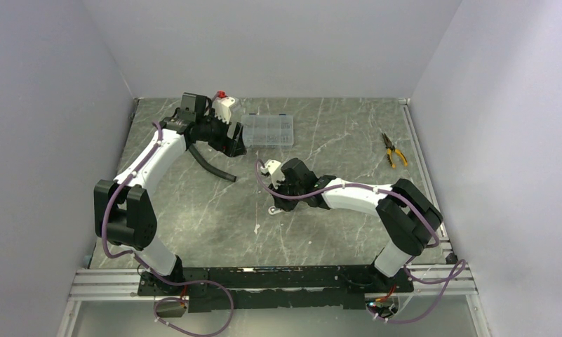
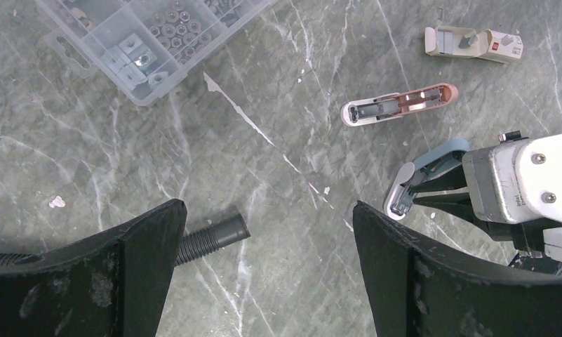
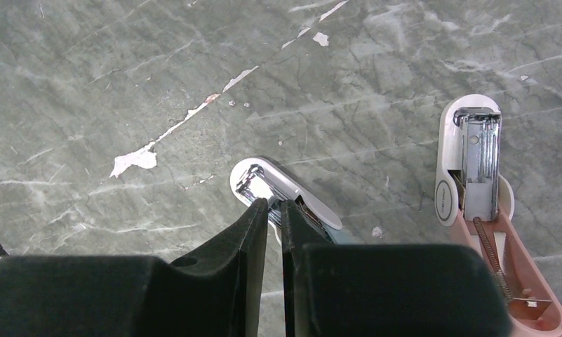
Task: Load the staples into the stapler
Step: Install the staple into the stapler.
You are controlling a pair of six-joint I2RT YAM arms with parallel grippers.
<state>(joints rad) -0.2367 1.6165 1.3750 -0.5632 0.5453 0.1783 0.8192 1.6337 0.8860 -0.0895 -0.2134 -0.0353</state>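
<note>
Grey-green marble-patterned counter [image 1: 334, 140] here, veined white and chipped in pale flecks. Plain white walls [image 1: 264, 42] close it in on three sides, and a metal rail [image 1: 109, 284] runs along the near edge.

At the back sits a clear parts box [image 1: 267, 130] full of small hardware. A black ribbed hose [image 1: 211, 166] lies near it, and yellow-handled pliers [image 1: 395, 150] are off at the far right.

The left pincer [image 2: 267, 210] hangs above the counter beside the hose, its jaws spread wide and holding nothing.

Now mid-counter: the right pincer [image 3: 274, 210] is almost closed, just a slit between the fingers. Its tips are down on the shiny front end of the blue stapler [image 2: 432, 154]. I cannot tell whether anything is nipped in that slit.

Just beside it lies the pink stapler [image 3: 474, 161], swung open with its metal channel and spring showing.

As for the staples, I can't pick out a strip anywhere; one between those tips would be hidden.

Beyond the pink stapler lies a small white carton [image 2: 474, 43], one end open. It has a red mark and some print, too small to read. The oval label on the pink stapler is unreadable too.
</note>
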